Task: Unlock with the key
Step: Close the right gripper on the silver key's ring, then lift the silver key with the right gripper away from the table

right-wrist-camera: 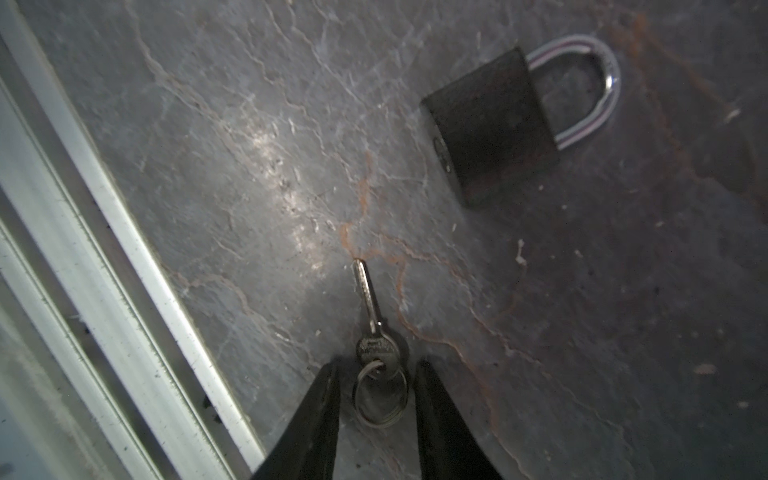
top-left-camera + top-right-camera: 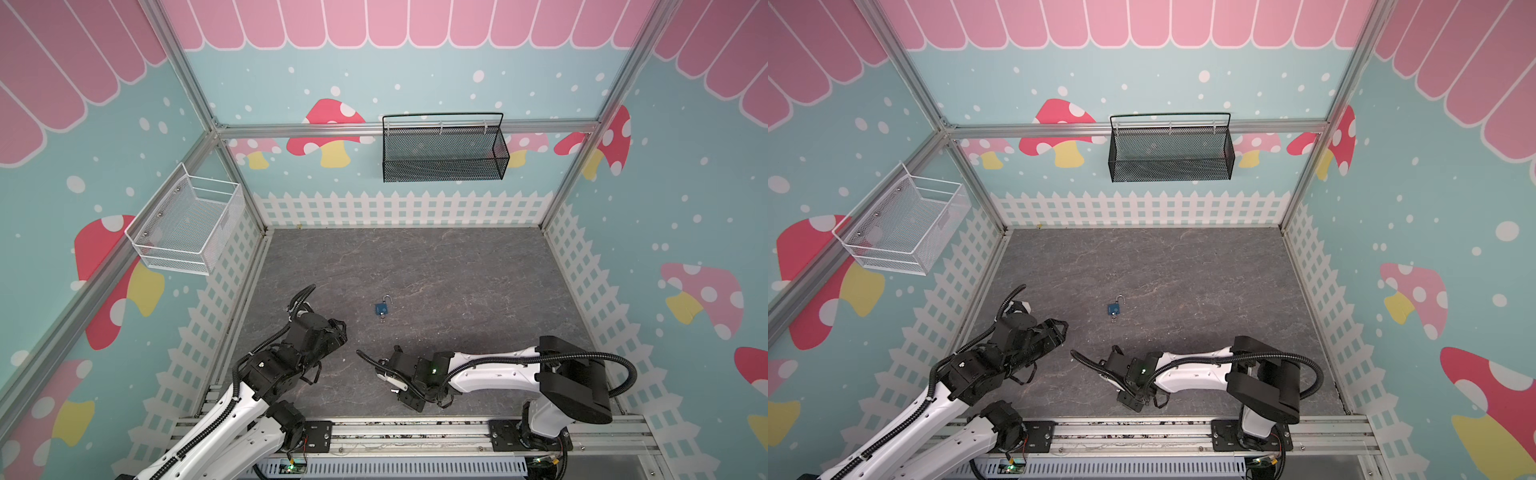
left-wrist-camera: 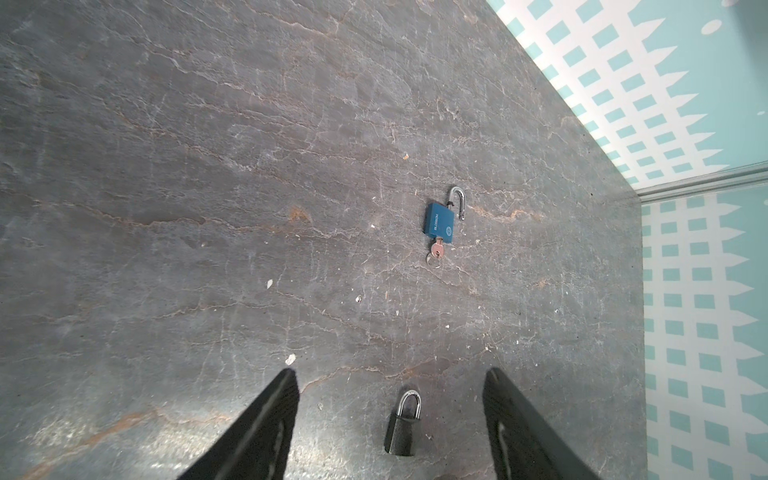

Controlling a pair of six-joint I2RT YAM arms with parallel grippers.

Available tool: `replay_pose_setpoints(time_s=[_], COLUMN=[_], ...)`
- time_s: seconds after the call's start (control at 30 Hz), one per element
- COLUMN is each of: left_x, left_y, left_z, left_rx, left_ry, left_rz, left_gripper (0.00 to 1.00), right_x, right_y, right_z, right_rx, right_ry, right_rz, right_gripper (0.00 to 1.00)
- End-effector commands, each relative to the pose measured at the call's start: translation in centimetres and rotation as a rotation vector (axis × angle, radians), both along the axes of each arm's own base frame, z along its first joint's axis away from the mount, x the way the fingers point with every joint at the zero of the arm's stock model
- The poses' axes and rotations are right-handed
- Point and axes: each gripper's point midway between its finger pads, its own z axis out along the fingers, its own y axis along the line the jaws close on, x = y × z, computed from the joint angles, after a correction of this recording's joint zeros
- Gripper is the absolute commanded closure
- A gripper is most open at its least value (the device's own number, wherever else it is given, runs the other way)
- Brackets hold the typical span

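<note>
A shut black padlock [image 1: 494, 124] lies on the grey floor, its shackle closed. A silver key [image 1: 368, 307] on a ring [image 1: 380, 395] lies flat nearby, its blade pointing away from my right gripper [image 1: 377, 365]. That gripper's jaws stand open and narrow on either side of the ring and key head, with small gaps showing. My left gripper [image 3: 390, 374] hangs wide open above the same black padlock [image 3: 402, 428], holding nothing. Farther out lies a blue padlock [image 3: 439, 224] [image 2: 381, 308] with its shackle swung open and a key in it.
An aluminium rail [image 1: 104, 249] runs along the floor's front edge close to the key. A black mesh basket [image 2: 442, 151] hangs on the back wall and a white wire basket [image 2: 187, 226] on the left wall. Fence-patterned walls enclose the floor.
</note>
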Motion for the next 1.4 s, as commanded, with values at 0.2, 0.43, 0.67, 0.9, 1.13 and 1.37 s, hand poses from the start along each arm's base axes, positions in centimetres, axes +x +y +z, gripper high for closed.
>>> replay_pose_setpoints(time_s=[0.2, 0.43, 0.67, 0.9, 1.13, 1.37], left_x=[0.3, 0.3, 0.5, 0.6, 0.8, 0.9], left_y=[0.4, 0.2, -0.1, -0.3, -0.5, -1.0], left_z=[0.6, 0.6, 0.7, 0.7, 1.0, 1.9], left_rx=[-0.017, -0.027, -0.039, -0.040, -0.050, -0.079], left_ry=[-0.023, -0.020, -0.024, -0.020, -0.028, -0.039], left_rz=[0.033, 0.031, 0.029, 0.025, 0.023, 0.006], left_gripper=[0.30, 0.30, 0.30, 0.30, 0.30, 0.30], right_x=[0.2, 0.7, 1.1, 1.2, 1.7, 2.7], right_y=[-1.9, -1.8, -1.7, -1.8, -1.3, -1.4], right_z=[-1.8, -1.3, -0.9, -0.7, 0.5, 2.4], right_rx=[-0.112, -0.091, -0.071, -0.061, 0.009, 0.096], right_ry=[-0.015, -0.019, -0.017, -0.010, -0.012, -0.022], right_rz=[0.015, 0.006, 0.003, 0.000, -0.029, -0.094], right_gripper=[0.71, 0.77, 0.82, 0.88, 0.99, 1.00])
